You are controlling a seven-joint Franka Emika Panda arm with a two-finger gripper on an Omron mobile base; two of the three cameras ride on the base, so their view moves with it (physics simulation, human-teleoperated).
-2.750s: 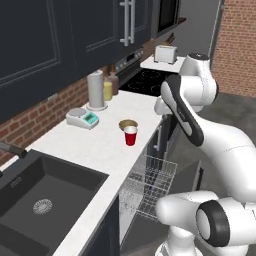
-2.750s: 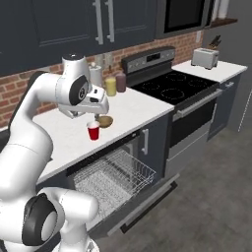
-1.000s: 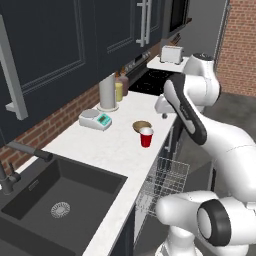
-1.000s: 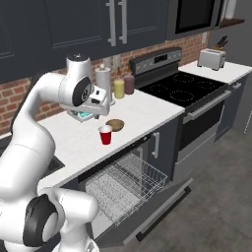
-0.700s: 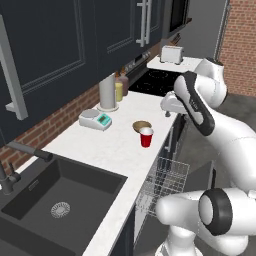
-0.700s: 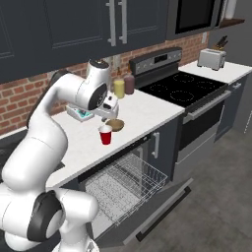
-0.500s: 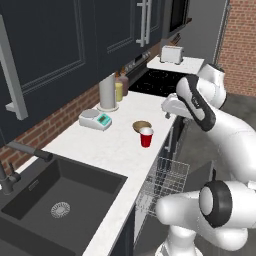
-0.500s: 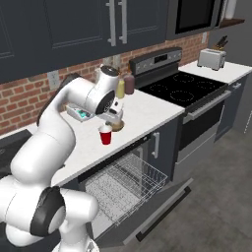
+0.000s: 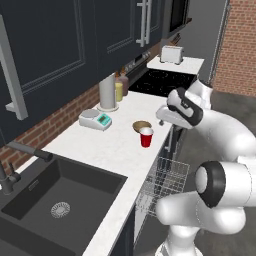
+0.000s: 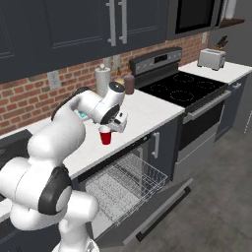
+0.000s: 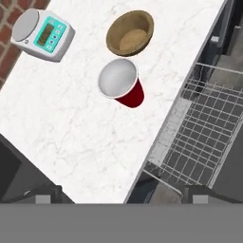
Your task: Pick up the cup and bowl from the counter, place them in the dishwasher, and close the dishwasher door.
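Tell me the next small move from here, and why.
Probably lower the open gripper onto the red cup. The hand view looks down on it standing upright on the counter, just clear of the wooden bowl, with nothing held. The dishwasher rack is already pulled out, so the cup, nearer the counter edge, seems the easier first pick.

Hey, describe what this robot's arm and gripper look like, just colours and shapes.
The arm is glossy white, built of rounded, bulging segments with dark grey to black round caps at the joints. The gripper has a white hand body and two small dark finger tips. No cables are visible.
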